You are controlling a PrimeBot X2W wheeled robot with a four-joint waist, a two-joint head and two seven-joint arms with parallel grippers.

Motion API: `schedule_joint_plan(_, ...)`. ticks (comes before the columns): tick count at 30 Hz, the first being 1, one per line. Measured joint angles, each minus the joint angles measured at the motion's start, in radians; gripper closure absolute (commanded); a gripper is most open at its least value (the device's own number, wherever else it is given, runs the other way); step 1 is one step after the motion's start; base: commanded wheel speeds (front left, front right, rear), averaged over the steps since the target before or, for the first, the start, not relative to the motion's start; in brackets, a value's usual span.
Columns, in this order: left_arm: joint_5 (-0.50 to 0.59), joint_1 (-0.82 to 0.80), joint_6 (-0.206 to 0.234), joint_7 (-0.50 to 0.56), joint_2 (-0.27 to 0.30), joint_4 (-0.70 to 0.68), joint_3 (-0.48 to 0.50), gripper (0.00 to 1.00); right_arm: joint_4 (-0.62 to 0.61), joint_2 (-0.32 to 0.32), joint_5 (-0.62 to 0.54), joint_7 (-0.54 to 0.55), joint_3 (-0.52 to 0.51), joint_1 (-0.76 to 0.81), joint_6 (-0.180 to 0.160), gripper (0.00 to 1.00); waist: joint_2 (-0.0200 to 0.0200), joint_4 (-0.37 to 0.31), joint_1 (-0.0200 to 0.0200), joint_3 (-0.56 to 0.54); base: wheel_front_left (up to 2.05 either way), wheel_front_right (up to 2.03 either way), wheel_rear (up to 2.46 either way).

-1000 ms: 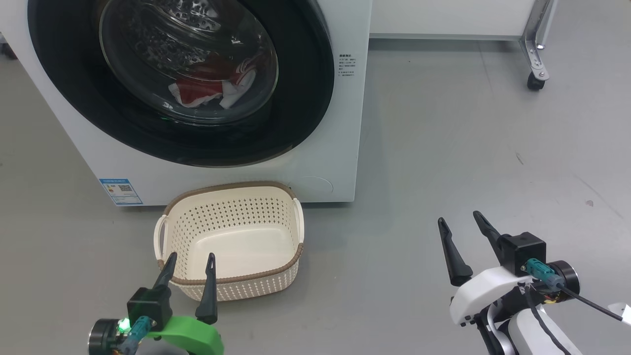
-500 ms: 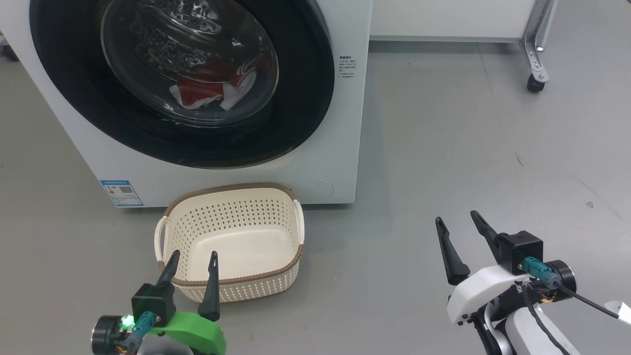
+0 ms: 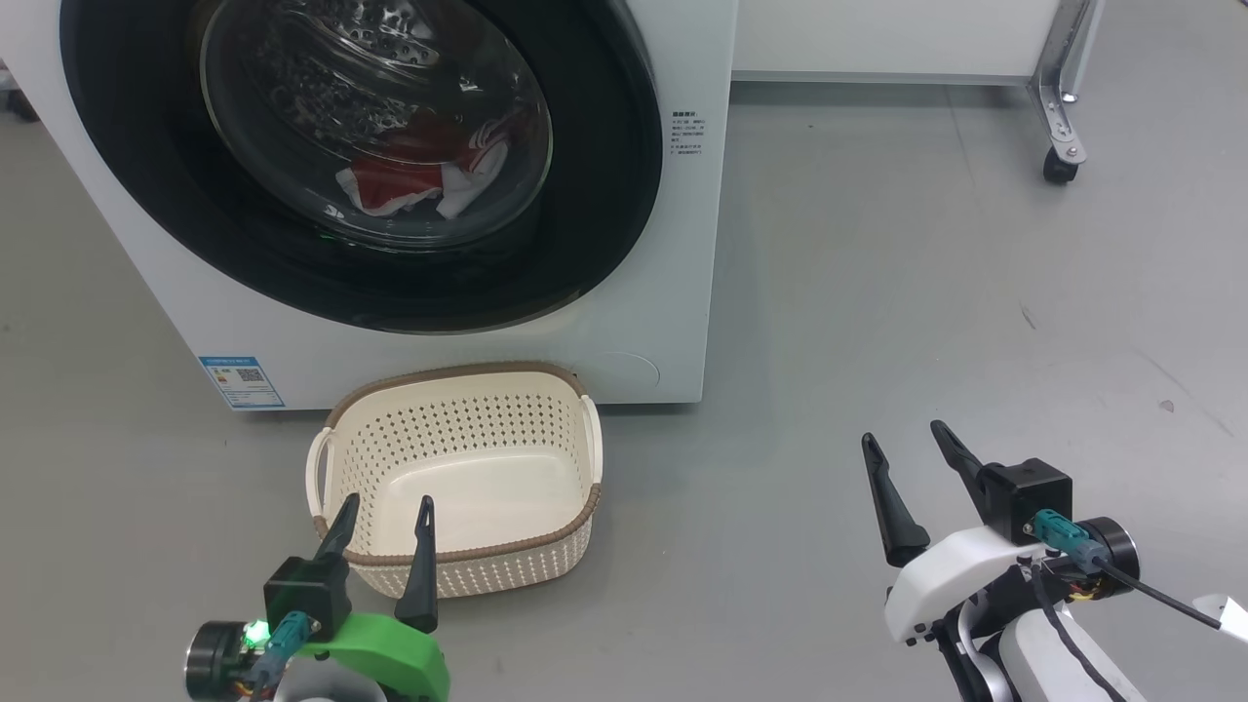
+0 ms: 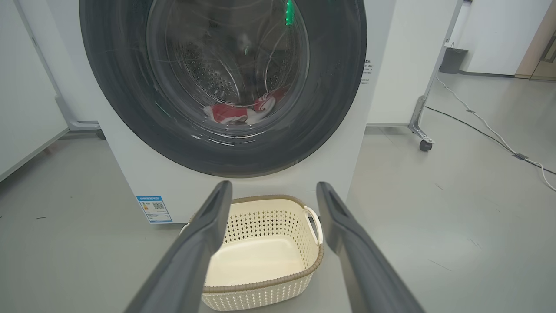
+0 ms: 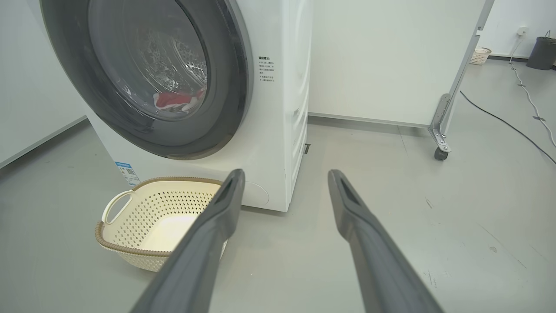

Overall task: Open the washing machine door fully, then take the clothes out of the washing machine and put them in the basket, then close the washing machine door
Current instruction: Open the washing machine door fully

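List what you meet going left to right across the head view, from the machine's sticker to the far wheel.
blue label on the washing machine → basket → right gripper, open → caster wheel. The left gripper overlaps the basket, so it is left out.

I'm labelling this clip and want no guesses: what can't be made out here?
washing machine door: top cut off by the head view's upper edge.
clothes: behind the door's reflecting glass in the head view; how many, unclear.
blue label: head view, print too small to read.
basket: near rim partly hidden by the left gripper in the head view.
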Motion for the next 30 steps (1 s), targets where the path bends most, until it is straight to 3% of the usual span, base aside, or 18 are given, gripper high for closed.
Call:
schedule_joint_plan(12, 0.000, -0.002, 0.003, 0.000, 0.000, 0.001, -0.003, 0.00, 0.004, -0.002, -0.001, -0.003, 0.001, -0.008, 0.000, 0.00, 0.0000, 0.001, 0.0000, 0.002, 0.00, 0.00, 0.00)
schedule_joint_plan(13, 0.000, -0.003, 0.003, 0.000, 0.000, 0.001, -0.004, 0.00, 0.004, -0.003, -0.001, -0.003, 0.002, -0.008, 0.000, 0.20, 0.0000, 0.002, 0.0000, 0.003, 0.00, 0.00, 0.00)
schedule_joint_plan(14, 0.000, -0.003, 0.003, 0.000, 0.000, 0.001, -0.004, 0.00, 0.004, -0.003, -0.001, -0.003, 0.002, -0.008, 0.000, 0.65, 0.0000, 0.002, 0.0000, 0.003, 0.00, 0.00, 0.00)
schedule_joint_plan(15, 0.000, -0.003, 0.004, 0.000, 0.000, 0.001, -0.004, 0.00, 0.003, -0.003, -0.001, -0.003, 0.002, -0.008, 0.000, 1.00, 0.0000, 0.002, 0.0001, 0.004, 0.00, 0.00, 0.00)
schedule_joint_plan(23, 0.000, -0.038, 0.008, 0.000, 0.000, -0.034, -0.001, 0.00, -0.047, -0.007, 0.026, -0.020, -0.034, -0.041, 0.008, 1.00, 0.0000, 0.006, 0.0000, 0.048, 0.00, 0.00, 0.00)
schedule_joint_plan(30, 0.000, -0.069, 0.010, -0.001, -0.001, -0.067, -0.020, 0.00, -0.093, -0.002, 0.157, -0.008, -0.121, -0.099, 0.053, 1.00, 0.0000, 0.017, 0.0000, 0.114, 0.00, 0.00, 0.00)
